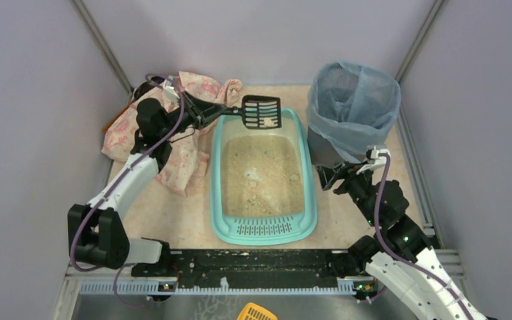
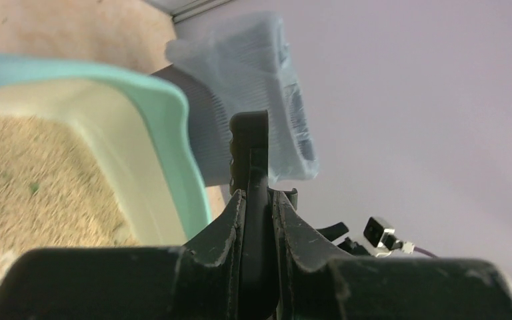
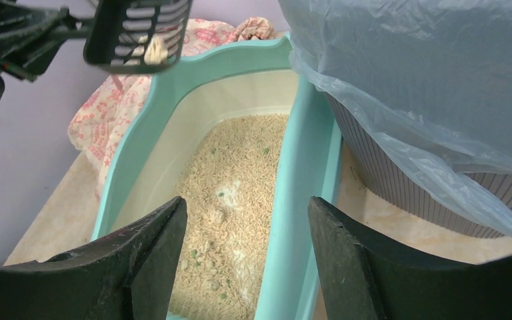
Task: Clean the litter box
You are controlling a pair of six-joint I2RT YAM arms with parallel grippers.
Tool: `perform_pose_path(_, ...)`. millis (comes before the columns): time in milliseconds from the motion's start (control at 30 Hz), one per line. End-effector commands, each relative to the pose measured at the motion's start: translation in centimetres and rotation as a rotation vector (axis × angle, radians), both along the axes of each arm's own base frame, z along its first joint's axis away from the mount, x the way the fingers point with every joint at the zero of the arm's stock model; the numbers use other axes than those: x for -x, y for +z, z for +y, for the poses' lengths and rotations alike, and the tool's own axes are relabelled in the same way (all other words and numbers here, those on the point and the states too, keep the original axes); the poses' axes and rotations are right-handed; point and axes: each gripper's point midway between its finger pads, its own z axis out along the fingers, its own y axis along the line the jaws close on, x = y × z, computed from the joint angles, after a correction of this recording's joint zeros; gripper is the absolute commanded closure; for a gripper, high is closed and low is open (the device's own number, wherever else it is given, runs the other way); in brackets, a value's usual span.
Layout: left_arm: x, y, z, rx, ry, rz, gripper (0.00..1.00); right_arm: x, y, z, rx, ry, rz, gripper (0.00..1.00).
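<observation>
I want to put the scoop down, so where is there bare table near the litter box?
Best: the table left of the litter box, in front of the cloth. A smaller patch lies right of the box, in front of the bin, but the right end effector hangs there. Far corners are crowded.

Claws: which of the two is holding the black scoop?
The left claw, shut on the handle of the black scoop over the far end of the litter box; the right claw is open and empty beside the bagged bin.
</observation>
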Motion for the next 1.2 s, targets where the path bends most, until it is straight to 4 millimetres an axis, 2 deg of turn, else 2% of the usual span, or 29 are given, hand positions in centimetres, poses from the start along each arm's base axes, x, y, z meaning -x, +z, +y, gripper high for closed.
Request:
perform_pose_path(0, -2.2, 5.7, -1.8, 0.062, -0.031, -0.105, 1.00, 0.8, 4.0, -1.2, -0.053, -0.028, -0.087, 0.33)
perform_pose_path(167, -5.3, 9.7, -3.6, 0.140, -0.058, -0.143, 1.00, 1.3, 4.0, -1.9, -0.035, -0.047, -0.079, 0.33)
perform_pose_path(300, -7.2, 12.3, -6.2, 0.187, -0.076, -0.182, 1.00, 2.2, 4.7, -3.3, -0.044, -0.080, -0.095, 0.33)
perform_pose_path(467, -9.5, 14.2, -12.3, 0.223, -0.140, -0.229, 1.00, 3.1, 4.5, -4.4, -0.050, -0.107, -0.088, 0.33)
perform_pose_path(500, -9.3, 16.0, -14.0, 0.233, -0.162, -0.270, 1.00, 3.3, 4.4, -4.5, -0.054, -0.107, -0.084, 0.33)
perform_pose_path(567, -10.1, 16.3, -16.9, 0.211, -0.186, -0.316, 1.00, 3.7, 4.3, -4.7, -0.064, -0.108, -0.080, 0.33)
perform_pose_path(633, -10.6, 16.2, -19.5, 0.171, -0.214, -0.403, 1.00, 4.1, 4.1, -5.2, -0.065, -0.120, -0.079, 0.34)
perform_pose_path(700, -11.1, 15.5, -21.1, 0.135, -0.223, -0.489, 1.00, 4.4, 4.1, -5.8, -0.062, -0.139, -0.079, 0.34)
perform_pose_path(933, -12.1, 11.4, -22.2, -0.108, -0.180, -0.843, 1.00, 4.9, 3.7, -6.8, -0.042, -0.167, -0.073, 0.34)
perform_pose_path(1033, -11.0, 10.2, -22.9, -0.191, -0.215, -0.988, 1.00, 4.8, 3.1, -6.6, -0.036, -0.162, -0.064, 0.34)
perform_pose_path(1167, -7.7, 9.5, -25.3, -0.351, -0.214, -1.206, 1.00, 4.4, 2.5, -6.0, -0.039, -0.149, -0.053, 0.34)
